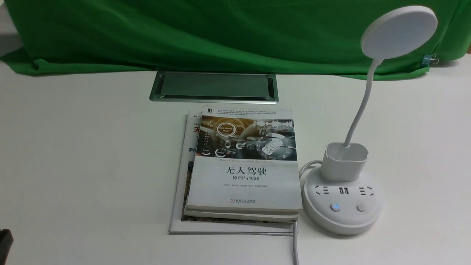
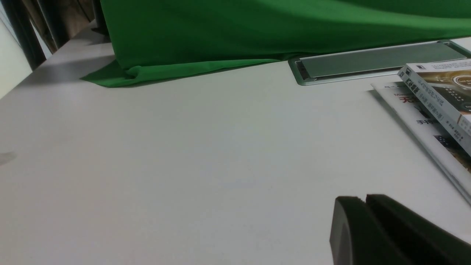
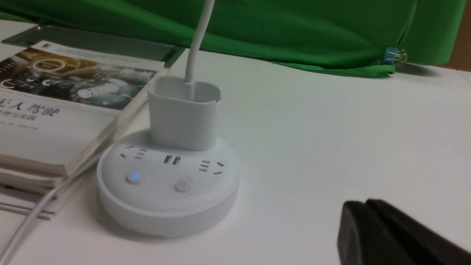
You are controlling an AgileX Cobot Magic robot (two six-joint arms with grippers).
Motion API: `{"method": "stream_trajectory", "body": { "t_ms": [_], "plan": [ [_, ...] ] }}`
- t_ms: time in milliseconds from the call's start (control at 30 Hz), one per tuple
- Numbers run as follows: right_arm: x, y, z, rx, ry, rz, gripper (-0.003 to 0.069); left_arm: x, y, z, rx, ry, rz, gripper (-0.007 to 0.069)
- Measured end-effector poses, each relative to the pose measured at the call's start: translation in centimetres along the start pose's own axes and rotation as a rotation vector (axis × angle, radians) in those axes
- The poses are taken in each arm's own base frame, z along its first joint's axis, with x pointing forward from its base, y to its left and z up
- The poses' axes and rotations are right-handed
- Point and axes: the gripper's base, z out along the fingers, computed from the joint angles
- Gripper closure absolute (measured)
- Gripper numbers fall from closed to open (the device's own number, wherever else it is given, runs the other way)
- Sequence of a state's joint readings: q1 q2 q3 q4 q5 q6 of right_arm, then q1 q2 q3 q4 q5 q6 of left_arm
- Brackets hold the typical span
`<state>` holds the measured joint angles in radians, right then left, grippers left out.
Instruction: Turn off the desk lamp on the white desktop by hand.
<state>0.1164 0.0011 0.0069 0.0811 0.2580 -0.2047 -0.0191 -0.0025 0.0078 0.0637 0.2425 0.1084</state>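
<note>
Ahead of the right claw (image 3: 362, 202), well apart from it: desk lamp (image 1: 343, 200) upright on white counter (image 1: 92, 154). Flat disc head (image 1: 399, 31), tilted; slim curved neck (image 1: 357, 106) rising from cup holder (image 1: 344, 162); round base with sockets, two buttons, one glowing blue. Right claw's fingertips pressed together, nothing between. Left claw (image 2: 368, 198) likewise closed, farther from lamp, with stacked books (image 1: 243, 165) nearer it than the lamp is. White cable (image 1: 295, 243) beside the books.
</note>
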Motion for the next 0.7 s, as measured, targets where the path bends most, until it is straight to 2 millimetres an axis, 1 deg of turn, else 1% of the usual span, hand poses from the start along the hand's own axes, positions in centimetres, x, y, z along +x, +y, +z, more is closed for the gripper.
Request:
{"method": "stream_trajectory", "body": {
  "t_ms": [700],
  "plan": [
    [0.0,0.0,0.0,0.0,0.0,0.0,0.0612,0.0,0.0,0.0,0.0,0.0,-0.001,0.0605]
  ]
}}
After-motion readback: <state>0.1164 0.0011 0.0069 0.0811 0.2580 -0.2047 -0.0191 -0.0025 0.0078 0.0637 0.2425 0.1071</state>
